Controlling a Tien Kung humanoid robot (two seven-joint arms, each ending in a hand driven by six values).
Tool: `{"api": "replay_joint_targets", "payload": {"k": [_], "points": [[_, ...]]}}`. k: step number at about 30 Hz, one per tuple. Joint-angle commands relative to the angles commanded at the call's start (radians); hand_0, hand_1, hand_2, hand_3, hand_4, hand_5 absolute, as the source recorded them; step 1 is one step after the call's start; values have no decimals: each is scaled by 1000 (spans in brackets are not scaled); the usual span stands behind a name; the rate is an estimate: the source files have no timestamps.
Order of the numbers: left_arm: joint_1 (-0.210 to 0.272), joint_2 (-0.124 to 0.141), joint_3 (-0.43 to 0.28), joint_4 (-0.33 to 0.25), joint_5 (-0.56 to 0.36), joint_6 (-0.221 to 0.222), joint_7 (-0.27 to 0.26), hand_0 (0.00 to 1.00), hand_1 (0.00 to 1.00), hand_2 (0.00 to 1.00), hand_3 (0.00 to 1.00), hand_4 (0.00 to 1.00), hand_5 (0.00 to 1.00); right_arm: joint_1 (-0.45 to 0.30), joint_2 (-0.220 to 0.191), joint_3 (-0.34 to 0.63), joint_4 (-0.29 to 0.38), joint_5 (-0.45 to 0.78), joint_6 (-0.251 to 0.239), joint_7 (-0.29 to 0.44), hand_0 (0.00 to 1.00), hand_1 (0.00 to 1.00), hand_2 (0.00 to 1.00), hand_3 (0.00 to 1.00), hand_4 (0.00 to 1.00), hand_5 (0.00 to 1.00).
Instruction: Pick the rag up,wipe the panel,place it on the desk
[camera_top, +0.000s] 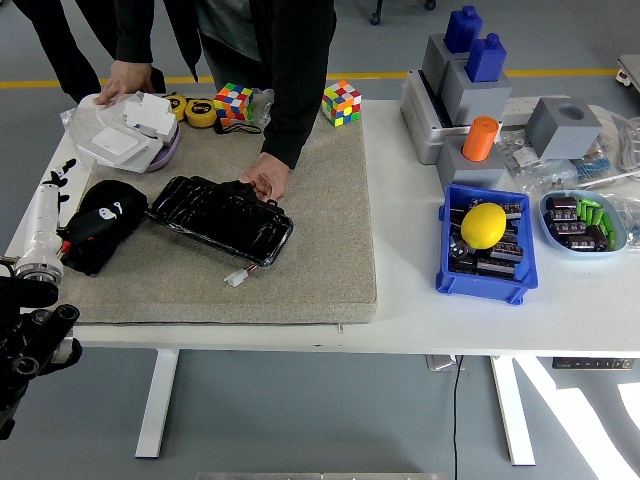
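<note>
The black rag (100, 225) lies bunched on the grey mat (300, 230) at the bench's (420, 300) left — just beside the glossy black panel (220, 217), which a person's hand (264, 181) steadies. The left robot hand (55, 215) seems to touch the rag's edge; its fingers are spread wide open.

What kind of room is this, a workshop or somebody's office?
Probably a workshop or robot test lab: a blue bin of small black parts, grey fixture blocks on the white table, and a yellow line on the floor.
</note>
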Motion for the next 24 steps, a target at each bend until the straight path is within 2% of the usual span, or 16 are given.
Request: {"api": "replay_joint_targets", "payload": {"k": [1,2,4,6,7,8,14,24], "points": [[6,-1,-18,-13,-20,10,-30,782,926,981,954,998,359,0,0,2,-1,-1,0,0,530,552,490,522,893,341],[10,-3,-34,-24,-41,18,-58,659,796,827,831,998,372,0,1,3,-1,-3,0,0,530,554,490,523,893,341],[20,-6,-70,-48,-79,26,-108,659,796,827,831,998,372,-1,2,6,-2,-7,0,0,530,554,490,523,893,341],[31,-9,-118,-76,-90,31,-132,659,796,827,831,998,372,-1,4,5,-3,-9,0,1,530,554,490,523,893,341],[35,-10,-135,-84,-91,31,-135,659,796,827,831,998,372,-1,4,4,-4,-10,0,1,530,554,490,523,893,341],[39,-11,-160,-98,-95,28,-139,651,760,786,803,998,377,0,4,4,-5,-13,0,1,530,554,490,523,894,341],[46,-17,-274,-143,-99,8,-141,658,751,781,801,998,385,12,2,13,-15,-28,-1,2,530,555,490,523,894,342],[63,-29,-325,-180,-104,-24,-134,659,750,780,801,998,390,21,11,55,-37,-70,-3,2,531,553,490,522,893,344]]}}
